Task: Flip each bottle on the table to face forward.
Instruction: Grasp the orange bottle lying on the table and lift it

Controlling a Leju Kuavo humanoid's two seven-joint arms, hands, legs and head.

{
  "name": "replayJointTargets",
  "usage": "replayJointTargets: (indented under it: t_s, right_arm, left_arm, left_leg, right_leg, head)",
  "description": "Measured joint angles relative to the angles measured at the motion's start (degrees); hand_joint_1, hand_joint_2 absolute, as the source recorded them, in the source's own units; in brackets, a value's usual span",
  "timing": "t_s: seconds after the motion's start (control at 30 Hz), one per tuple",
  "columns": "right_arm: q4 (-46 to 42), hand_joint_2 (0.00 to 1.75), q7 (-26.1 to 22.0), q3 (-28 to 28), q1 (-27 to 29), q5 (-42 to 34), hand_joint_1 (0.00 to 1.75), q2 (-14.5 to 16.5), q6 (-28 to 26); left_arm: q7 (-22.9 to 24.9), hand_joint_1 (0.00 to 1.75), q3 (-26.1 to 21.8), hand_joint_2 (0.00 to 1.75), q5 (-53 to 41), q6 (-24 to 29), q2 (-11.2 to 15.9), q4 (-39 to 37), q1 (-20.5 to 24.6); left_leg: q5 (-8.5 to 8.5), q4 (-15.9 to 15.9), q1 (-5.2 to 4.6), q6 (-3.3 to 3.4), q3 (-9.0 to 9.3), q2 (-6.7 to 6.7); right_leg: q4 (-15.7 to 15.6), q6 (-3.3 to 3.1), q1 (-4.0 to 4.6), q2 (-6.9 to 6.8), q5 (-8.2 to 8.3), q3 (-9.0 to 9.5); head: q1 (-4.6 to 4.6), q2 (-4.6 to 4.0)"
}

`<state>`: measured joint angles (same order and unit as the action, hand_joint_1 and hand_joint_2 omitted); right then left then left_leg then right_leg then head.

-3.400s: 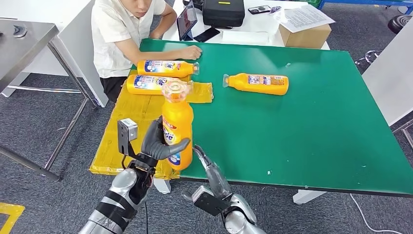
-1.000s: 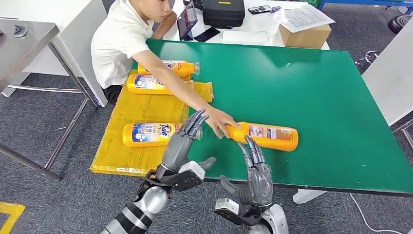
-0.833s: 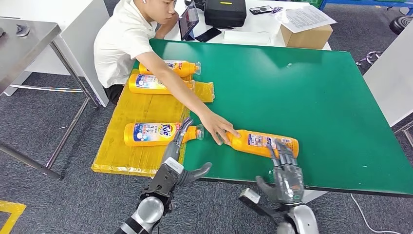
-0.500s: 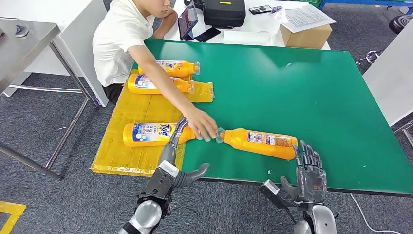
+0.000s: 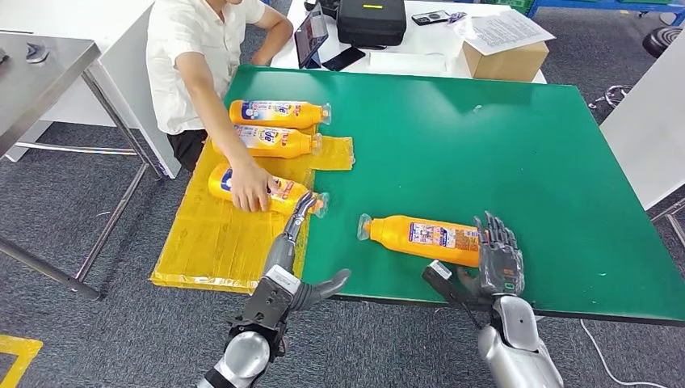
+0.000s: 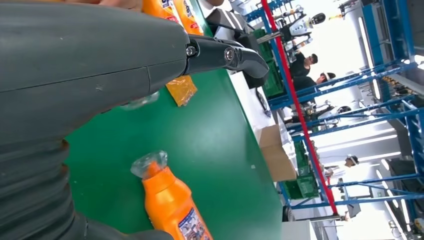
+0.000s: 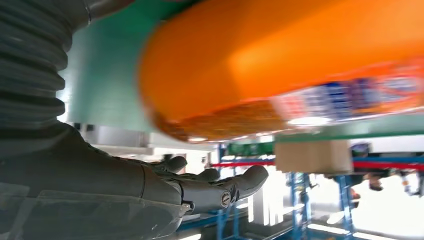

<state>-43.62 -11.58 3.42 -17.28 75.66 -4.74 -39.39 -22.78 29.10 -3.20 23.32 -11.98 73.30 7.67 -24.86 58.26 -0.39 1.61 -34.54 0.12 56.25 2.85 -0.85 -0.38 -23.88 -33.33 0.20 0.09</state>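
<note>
Green tabletop (image 5: 485,129) now has one orange bottle (image 5: 424,236) lying near the front edge. The right hand (image 5: 498,260) has come up to its bottom end, fingers open, holding nothing. The left hand (image 5: 292,246) is open too. This bottle needs flipping next.

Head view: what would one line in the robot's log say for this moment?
right hand: open at bottle base | left hand: open, empty | bottle: lying on green table | person: touching another bottle
</note>
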Motion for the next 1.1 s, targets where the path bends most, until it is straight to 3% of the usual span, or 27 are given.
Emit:
replayJointTargets:
  t_s: [0.27, 0.37, 0.47, 0.6, 0.63, 0.7, 1.1]
  right_arm:
    - [7.21, 1.75, 1.39, 7.14, -6.31, -0.02, 0.0, -0.15, 2.33]
    - [9.25, 1.75, 2.54, 8.65, -7.96, -0.77, 0.0, -0.2, 5.19]
    - [11.07, 1.75, 4.17, 9.58, -9.9, -2.83, 0.0, -0.4, 11.34]
    - [13.34, 1.75, 7.41, 10.36, -12.78, -5.44, 1.52, -0.8, 22.22]
    - [13.87, 1.75, 8.27, 10.59, -13.38, -5.72, 1.61, -0.91, 24.35]
    - [14.64, 1.75, 9.85, 11.12, -14.28, -5.85, 1.74, -1.13, 27.37]
    - [15.84, 1.75, 13.11, 13.55, -16.69, -6.16, 1.75, -2.15, 33.44]
  left_arm:
    - [-0.05, 0.0, 0.95, 1.75, 0.97, 0.43, -0.21, 0.71, 0.02]
    - [-0.04, 0.0, 0.99, 1.75, 1.56, 0.51, -0.21, 0.73, 0.05]
    - [0.18, 0.0, 0.98, 1.75, 2.26, 0.15, -0.21, 0.73, 0.08]
    - [1.32, 0.0, 1.04, 1.75, 3.0, -1.1, -0.21, 0.75, 0.33]
    - [1.69, 0.0, 1.06, 1.75, 3.05, -1.35, -0.21, 0.77, 0.42]
    - [2.27, 0.0, 1.1, 1.75, 2.88, -1.66, -0.21, 0.82, 0.59]
    - [4.76, 0.0, 1.38, 1.75, 2.33, -3.82, -0.21, 1.68, 0.72]
  left_leg:
    - [0.03, 0.0, 0.01, -0.01, 0.0, 0.0]
    - [0.02, 0.0, 0.01, -0.01, 0.03, 0.0]
    - [-0.04, 0.0, 0.01, -0.01, 0.26, 0.17]
    - [-0.21, -0.02, 0.03, -0.06, 0.88, 0.4]
    - [-0.26, -0.03, 0.04, -0.05, 1.07, 0.41]
    - [-0.33, -0.04, 0.05, -0.04, 1.32, 0.41]
    - [-0.11, -0.03, 0.04, 0.18, 1.53, 0.29]
  right_leg:
    - [0.01, 0.0, 0.01, -0.01, 0.0, 0.02]
    - [0.0, 0.0, 0.01, 0.0, 0.0, 0.03]
    - [-0.05, 0.0, 0.01, 0.09, 0.0, 0.15]
    - [-0.15, -0.05, 0.03, 0.31, -0.09, 0.26]
    - [-0.18, -0.07, 0.03, 0.32, -0.15, 0.3]
    - [-0.2, -0.08, 0.04, 0.32, -0.24, 0.48]
    - [-0.31, 0.03, 0.03, 0.28, -0.03, 0.91]
  head:
    - [0.0, 0.0]
    - [0.0, 0.0]
    - [0.0, 0.0]
    - [0.02, 0.0]
    - [0.02, 0.0]
    - [0.02, 0.0]
    - [0.01, 0.0]
